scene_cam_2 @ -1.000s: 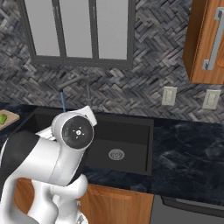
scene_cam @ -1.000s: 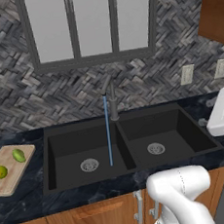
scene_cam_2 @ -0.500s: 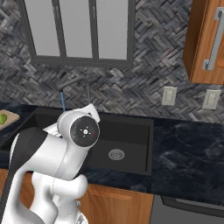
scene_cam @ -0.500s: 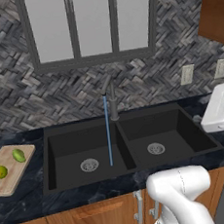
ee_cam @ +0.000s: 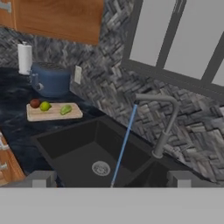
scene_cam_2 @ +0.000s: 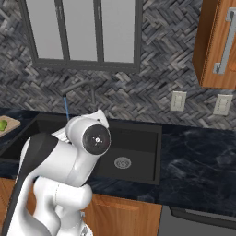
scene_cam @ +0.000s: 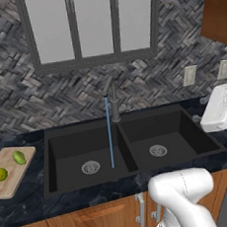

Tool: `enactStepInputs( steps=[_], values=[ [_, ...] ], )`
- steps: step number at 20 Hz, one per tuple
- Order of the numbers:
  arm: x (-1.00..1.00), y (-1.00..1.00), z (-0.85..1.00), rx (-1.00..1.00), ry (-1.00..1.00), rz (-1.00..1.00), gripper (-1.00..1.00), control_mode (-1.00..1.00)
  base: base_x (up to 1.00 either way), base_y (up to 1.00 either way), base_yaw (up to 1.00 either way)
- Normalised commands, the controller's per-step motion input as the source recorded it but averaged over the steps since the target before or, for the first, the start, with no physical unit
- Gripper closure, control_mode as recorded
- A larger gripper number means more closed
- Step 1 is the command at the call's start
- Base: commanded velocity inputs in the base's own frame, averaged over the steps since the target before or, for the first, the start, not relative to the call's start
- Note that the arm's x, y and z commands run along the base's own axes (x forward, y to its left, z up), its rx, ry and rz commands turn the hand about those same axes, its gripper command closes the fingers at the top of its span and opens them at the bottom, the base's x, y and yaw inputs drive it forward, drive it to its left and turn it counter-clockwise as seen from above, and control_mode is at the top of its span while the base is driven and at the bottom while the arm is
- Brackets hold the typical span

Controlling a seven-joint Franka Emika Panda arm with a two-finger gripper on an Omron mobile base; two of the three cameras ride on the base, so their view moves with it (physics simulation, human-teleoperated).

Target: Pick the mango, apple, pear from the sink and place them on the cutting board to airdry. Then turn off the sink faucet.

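Claw (ee_cam: pixel 111 179) is spread wide with nothing between its two fingertips (ee_cam: pixel 41 178), up in the air over the right end of the counter and looking back across the sink from there. Going left to right in the hand view: a roll of paper towel (ee_cam: pixel 25 58) stands at the far end of the dark counter under a wooden cabinet (ee_cam: pixel 57 17), and a blue toaster (ee_cam: pixel 51 78) sits just beside it. Next is the cutting board (ee_cam: pixel 52 114), lying flat on the counter near the toaster, with all three fruits on it in a row. The apple (ee_cam: pixel 35 103) is the small red one at the end of the board nearest the toaster, touching or almost touching the round yellow-green fruit (ee_cam: pixel 45 106), and the longer green fruit (ee_cam: pixel 65 109) sits a bit apart at the other end. After that comes the black sink (ee_cam: pixel 70 144) with its silver drain (ee_cam: pixel 100 168) in the basin closest to the board. A thin blue stream of water (ee_cam: pixel 124 144) is running from the spout into that basin, so the tap is on. The faucet (ee_cam: pixel 166 131) stands at the back edge between the two basins, its spout angled toward the board side. Behind it is the herringbone tile wall and the window (ee_cam: pixel 175 39).
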Motion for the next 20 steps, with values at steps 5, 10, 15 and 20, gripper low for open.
enactStepInputs(
  steps=[5,10,15,20],
  values=[
    [0.12,0.16,-0.16,0.03,-0.03,0.00,-1.00,-1.00,0.00,0.00,0.00],
    [0.21,0.19,-0.09,0.02,-0.03,0.00,-1.00,-1.00,0.00,0.00,0.00],
    [0.19,0.04,-0.16,0.03,-0.01,0.00,-1.00,-1.00,0.00,0.00,0.00],
    [0.21,0.00,-0.25,0.04,0.00,0.00,-1.00,-1.00,0.00,0.00,0.00]
  ],
)
